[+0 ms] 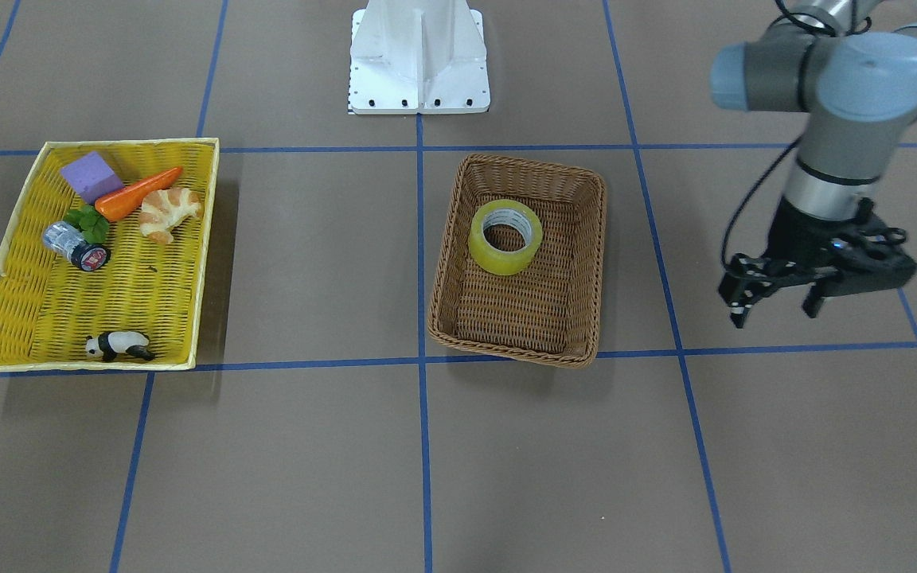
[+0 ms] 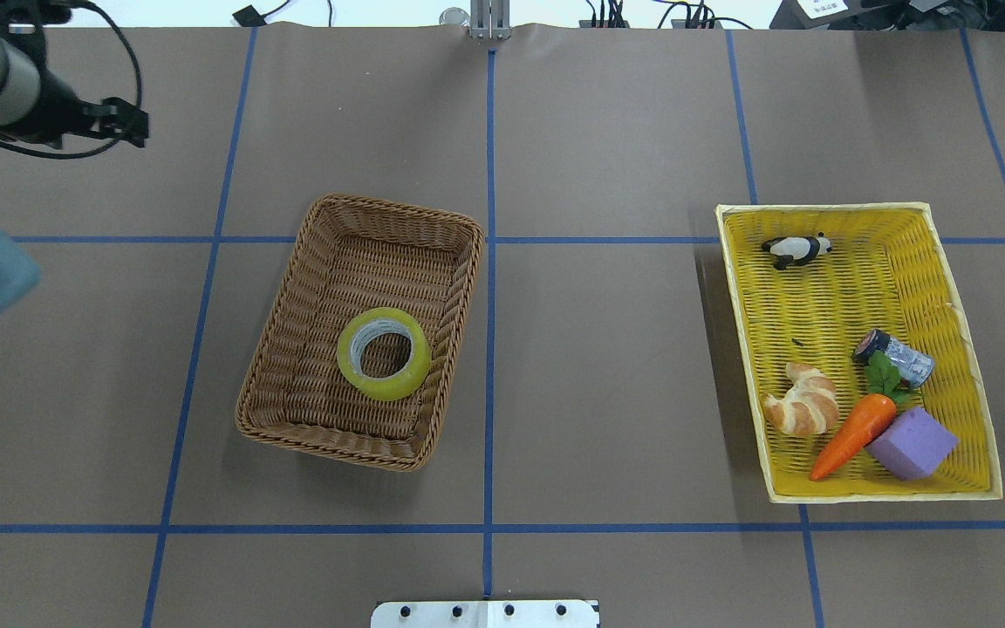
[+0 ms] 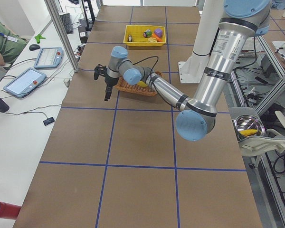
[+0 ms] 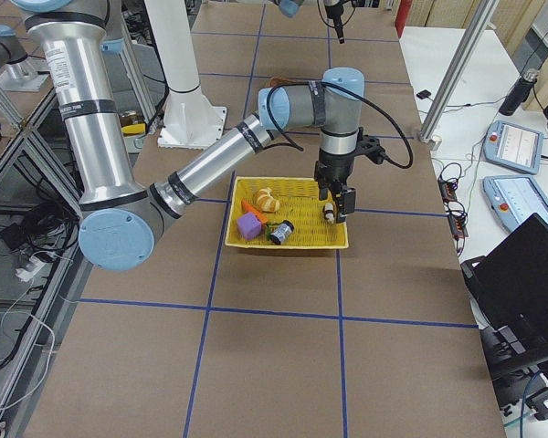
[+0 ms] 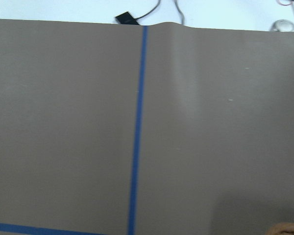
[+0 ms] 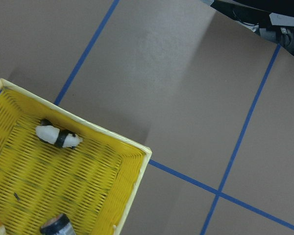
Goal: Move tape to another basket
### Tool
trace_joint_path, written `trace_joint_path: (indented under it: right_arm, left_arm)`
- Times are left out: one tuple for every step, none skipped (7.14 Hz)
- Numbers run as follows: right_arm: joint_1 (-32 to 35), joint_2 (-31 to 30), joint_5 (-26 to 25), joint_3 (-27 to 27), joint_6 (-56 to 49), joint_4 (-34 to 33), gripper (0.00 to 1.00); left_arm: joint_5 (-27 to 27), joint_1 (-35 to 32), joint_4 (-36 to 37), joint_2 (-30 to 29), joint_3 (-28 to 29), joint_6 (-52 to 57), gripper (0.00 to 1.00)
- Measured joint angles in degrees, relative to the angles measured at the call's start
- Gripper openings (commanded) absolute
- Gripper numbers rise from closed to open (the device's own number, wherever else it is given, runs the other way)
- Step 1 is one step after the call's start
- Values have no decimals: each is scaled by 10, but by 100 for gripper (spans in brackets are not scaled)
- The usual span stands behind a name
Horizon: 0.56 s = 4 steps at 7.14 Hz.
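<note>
The yellow translucent tape lies flat inside the brown wicker basket near the table's middle; it also shows in the overhead view in the basket. My left gripper hovers open and empty above bare table, well off to the basket's side; it shows in the overhead view too. My right gripper shows only in the exterior right view, above the yellow tray's far edge; it is open.
The shallow yellow tray holds a purple block, a carrot, a croissant, a small silver cylinder and a toy panda. The robot's white base stands at the table's edge.
</note>
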Motion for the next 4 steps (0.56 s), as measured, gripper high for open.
trace_joint_path:
  right_arm:
    - [5, -18, 25, -6, 5, -3, 100]
    - [6, -25, 62, -15, 13, 3, 100]
    - [7, -28, 84, -29, 16, 25, 100]
    - [9, -36, 95, -45, 18, 57, 100]
  left_arm:
    - [-70, -60, 0, 27, 29, 90, 98]
    - [-112, -122, 1, 49, 58, 178, 98]
    - [-148, -189, 4, 62, 94, 276, 98]
    - [-182, -245, 7, 70, 135, 380, 98]
